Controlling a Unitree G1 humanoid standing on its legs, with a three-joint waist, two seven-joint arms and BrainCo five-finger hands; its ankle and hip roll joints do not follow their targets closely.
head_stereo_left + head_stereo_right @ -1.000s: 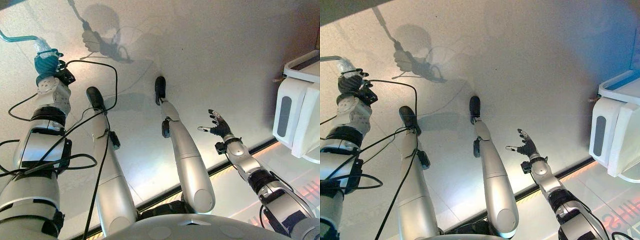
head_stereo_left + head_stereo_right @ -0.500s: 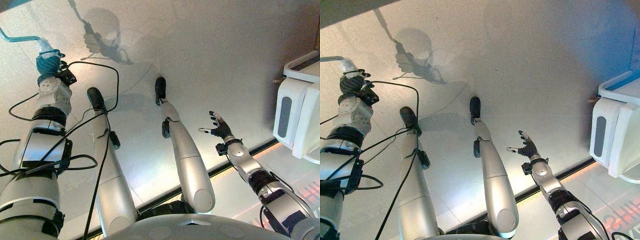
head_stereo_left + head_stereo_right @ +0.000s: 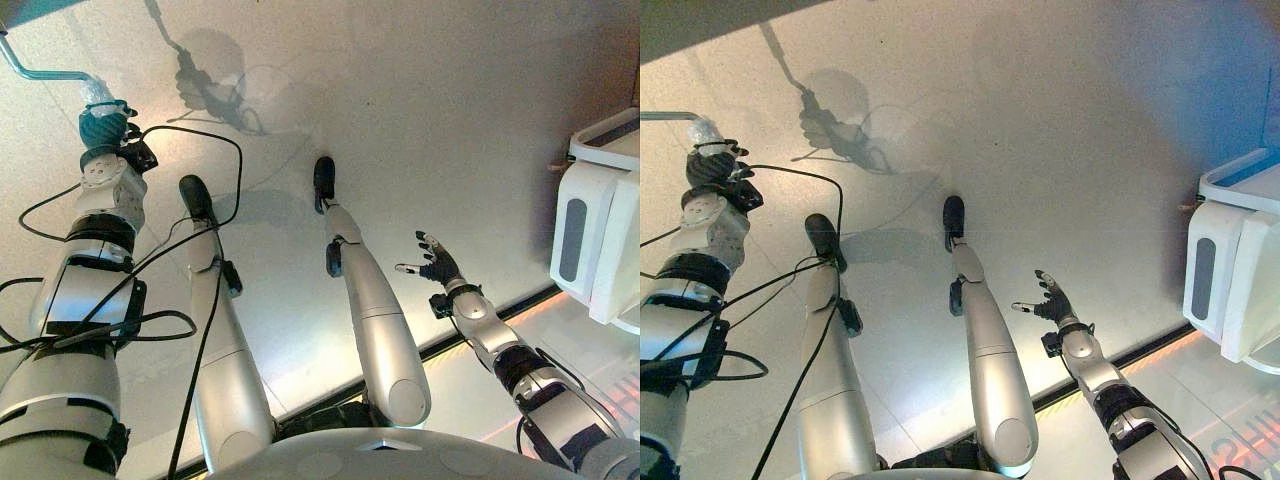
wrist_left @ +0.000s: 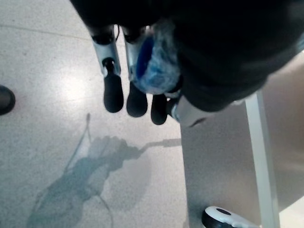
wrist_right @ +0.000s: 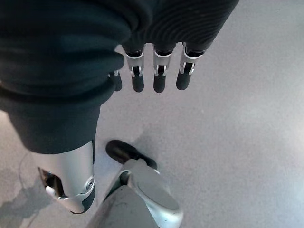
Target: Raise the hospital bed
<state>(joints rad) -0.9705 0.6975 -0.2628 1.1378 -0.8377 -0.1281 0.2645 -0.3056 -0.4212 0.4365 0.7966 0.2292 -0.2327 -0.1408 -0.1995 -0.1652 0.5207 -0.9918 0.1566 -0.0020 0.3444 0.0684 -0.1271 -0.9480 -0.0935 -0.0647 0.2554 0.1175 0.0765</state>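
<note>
My left hand is at the upper left, its fingers curled round the blue-wrapped crank handle. From that handle a thin metal crank rod runs off to the left edge. A white plastic cart-like unit stands at the right edge. My right hand hovers over the floor at the lower right, well short of the unit, open with fingers straight and holding nothing.
Pale speckled floor spreads all around. A dark strip crosses the floor at the lower right. In the left wrist view a grey panel with a metal bar and a white-and-black caster lie beside the hand.
The whole picture has shifted slightly. My right hand has sunk a little and drawn nearer. My left hand stays closed on the crank handle.
</note>
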